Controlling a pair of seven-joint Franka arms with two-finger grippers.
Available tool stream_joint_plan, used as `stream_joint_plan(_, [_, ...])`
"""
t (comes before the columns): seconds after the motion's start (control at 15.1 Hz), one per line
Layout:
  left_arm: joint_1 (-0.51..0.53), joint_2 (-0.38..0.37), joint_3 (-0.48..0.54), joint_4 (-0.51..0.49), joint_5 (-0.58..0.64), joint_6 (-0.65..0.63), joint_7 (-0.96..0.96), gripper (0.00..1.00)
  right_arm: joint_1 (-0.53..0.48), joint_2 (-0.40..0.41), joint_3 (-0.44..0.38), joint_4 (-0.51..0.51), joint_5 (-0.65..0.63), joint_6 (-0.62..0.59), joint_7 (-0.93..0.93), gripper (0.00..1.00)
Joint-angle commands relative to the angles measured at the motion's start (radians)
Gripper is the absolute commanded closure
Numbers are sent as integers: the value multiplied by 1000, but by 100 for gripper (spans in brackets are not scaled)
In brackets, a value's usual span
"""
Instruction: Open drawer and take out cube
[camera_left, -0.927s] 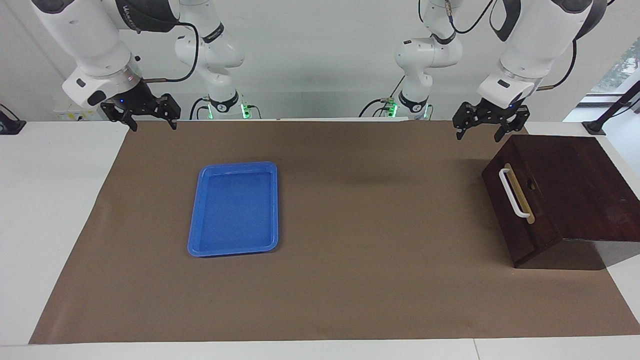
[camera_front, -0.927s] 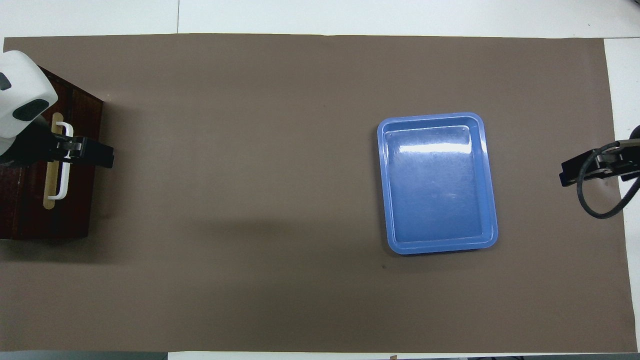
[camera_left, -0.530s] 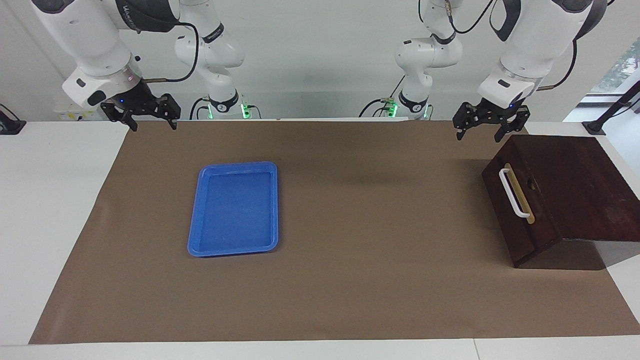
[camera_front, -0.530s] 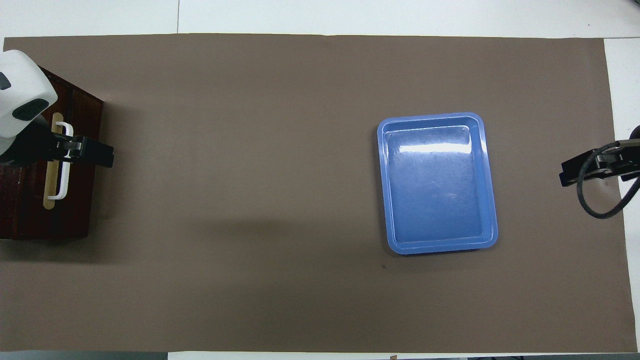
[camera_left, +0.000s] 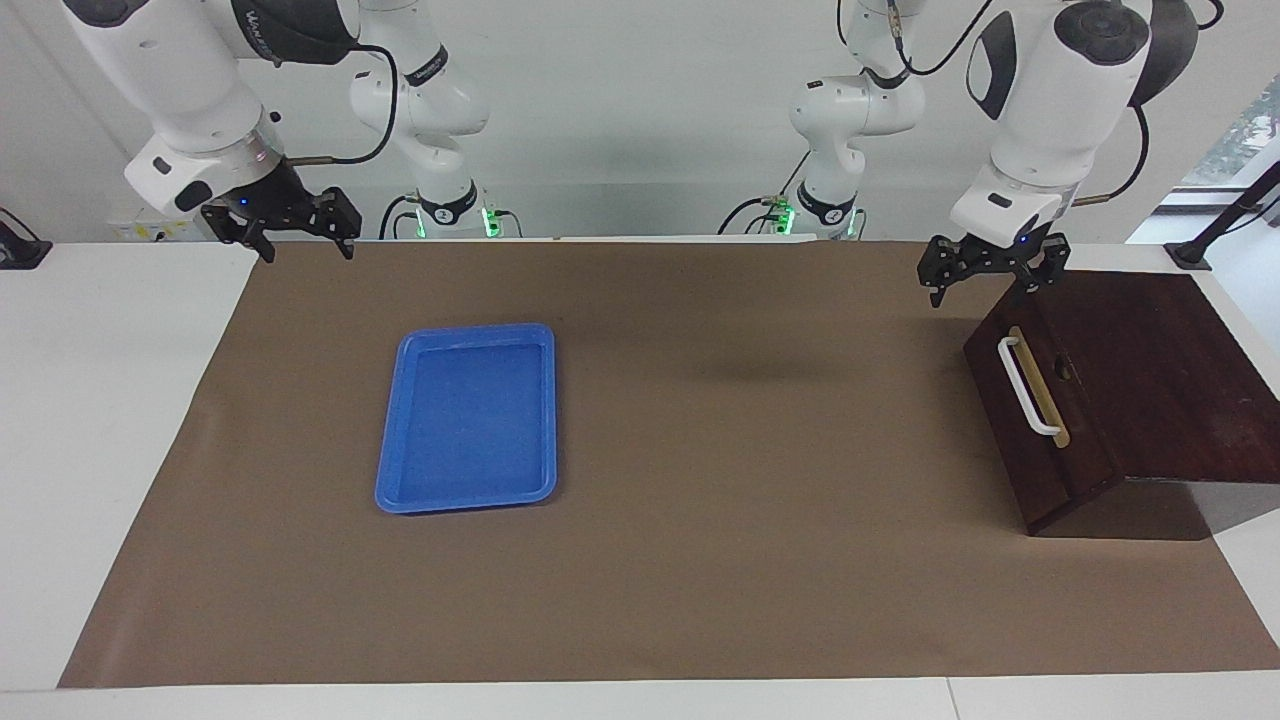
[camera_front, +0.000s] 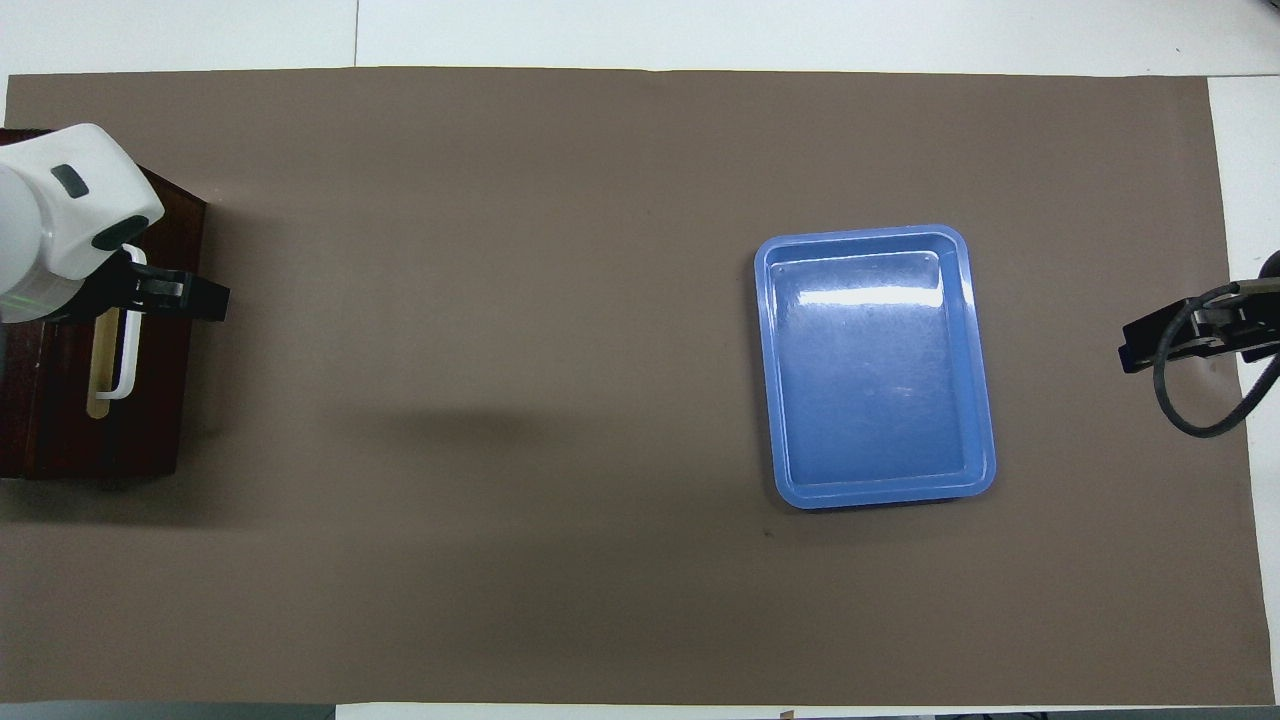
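A brown mat (camera_left: 700, 560) covers most of the white table (camera_left: 100, 400), with two Franka arms standing at its robot end. The dark wooden box (camera_left: 1150, 370) sits at the left arm's end of the table, its drawer (camera_left: 1040, 440) shut, the front face slanting toward the middle of the mat and the white bar handle (camera_left: 1025, 385) lying along a tan strip. The cube cannot be seen in either view. A blue tray (camera_left: 468, 417) lies flat on the mat toward the right arm's end, well apart from the box.

The left arm bends down from its raised elbow, wrist pointing steeply at the table, and the left gripper (camera_left: 992, 277) hangs in the air over the middle of the box's handle side, above the handle without touching it. Its fingers stand apart and hold nothing.

The right arm waits at its own end, forearm angled down, with the right gripper (camera_left: 298, 240) poised over the middle of the mat's end edge, clear of the tray. Its fingers are likewise spread wide and hold nothing.
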Motion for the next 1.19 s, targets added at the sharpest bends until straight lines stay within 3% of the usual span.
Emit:
stream_joint_plan(0.0, [5,24,4,-55,91,59,-1,0,-17,-20,12,-26,13,21,12,0])
stream_joint_plan(0.2, [15,67,6,-86,135,110,-138,0,-17,-20,12,-25,13,21,13,0])
stream_joint_plan(0.53, [44,124,9,-150,180,262,-152,0,-17,-20,12,-25,13,21,12,0])
stream_joint_plan(0.79, [111,126,9,-219,186,361,-151,0,-17,-20,12,-25,12,19,12,0])
stream_joint_plan(1.13, [122,137,9,-236,209,383,-152,0,-17,-20,10,-25,13,21,12,0])
